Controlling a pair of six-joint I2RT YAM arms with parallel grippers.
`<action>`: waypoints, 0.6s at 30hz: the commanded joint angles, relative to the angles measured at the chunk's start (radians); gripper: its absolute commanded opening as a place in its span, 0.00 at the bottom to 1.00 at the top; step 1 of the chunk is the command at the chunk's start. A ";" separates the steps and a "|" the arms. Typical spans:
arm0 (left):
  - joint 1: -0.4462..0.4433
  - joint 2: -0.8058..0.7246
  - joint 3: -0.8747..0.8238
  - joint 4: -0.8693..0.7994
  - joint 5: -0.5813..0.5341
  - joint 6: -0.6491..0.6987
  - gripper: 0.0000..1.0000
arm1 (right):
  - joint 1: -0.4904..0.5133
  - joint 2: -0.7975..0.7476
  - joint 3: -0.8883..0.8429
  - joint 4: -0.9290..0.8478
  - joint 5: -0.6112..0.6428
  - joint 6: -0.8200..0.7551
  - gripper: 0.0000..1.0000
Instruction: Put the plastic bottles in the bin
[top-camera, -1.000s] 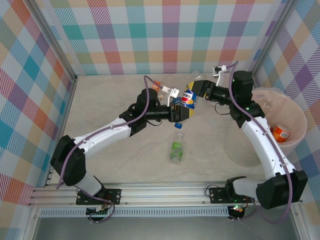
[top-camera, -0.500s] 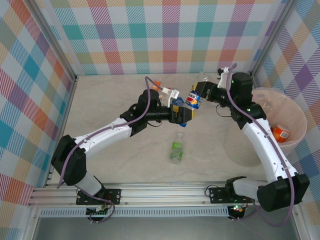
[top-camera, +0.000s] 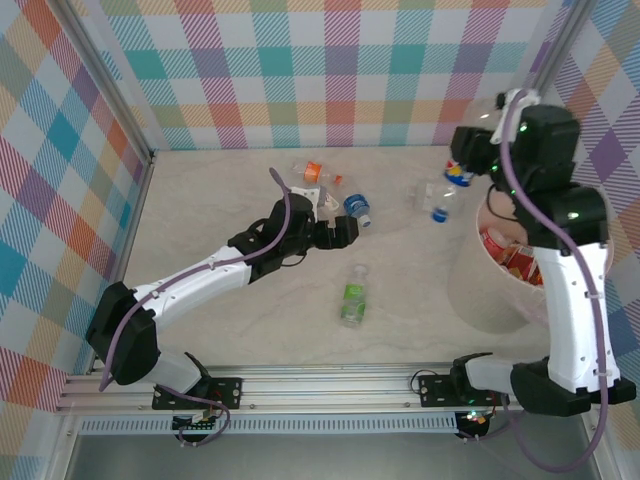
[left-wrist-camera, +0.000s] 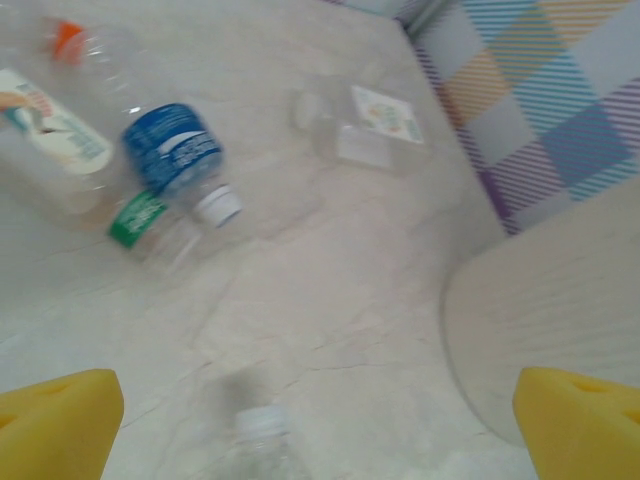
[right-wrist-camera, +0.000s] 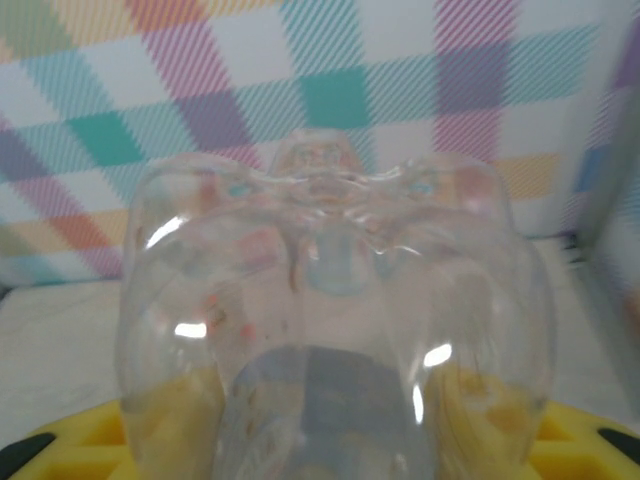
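Bottle (right-wrist-camera: 335, 300) between the fingers of right pincer (top-camera: 463, 162) near bin (top-camera: 490, 300)

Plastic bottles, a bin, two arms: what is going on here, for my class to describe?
The right gripper is opening around a blue-labelled bottle, held up near the pink bin, which already holds red-labelled bottles. The left gripper is open and empty over the table, where several bottles lie loose, among them a green-labelled bottle.

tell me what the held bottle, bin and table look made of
The held bottle: clear thin plastic, glossy; the checked wall shows through it. The bin: translucent pale pink plastic; the table shows faintly through its wall. The table: matte beige, marble-veined, probably laminate.
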 joint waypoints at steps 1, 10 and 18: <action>-0.004 0.002 -0.007 -0.040 -0.085 -0.015 1.00 | -0.075 0.105 0.248 -0.383 0.209 -0.085 0.51; -0.004 0.040 0.033 -0.065 -0.076 -0.003 1.00 | -0.321 0.005 0.024 -0.399 0.347 -0.100 0.51; -0.004 0.055 0.045 -0.079 -0.052 -0.018 1.00 | -0.362 -0.133 -0.357 -0.187 0.464 -0.132 0.53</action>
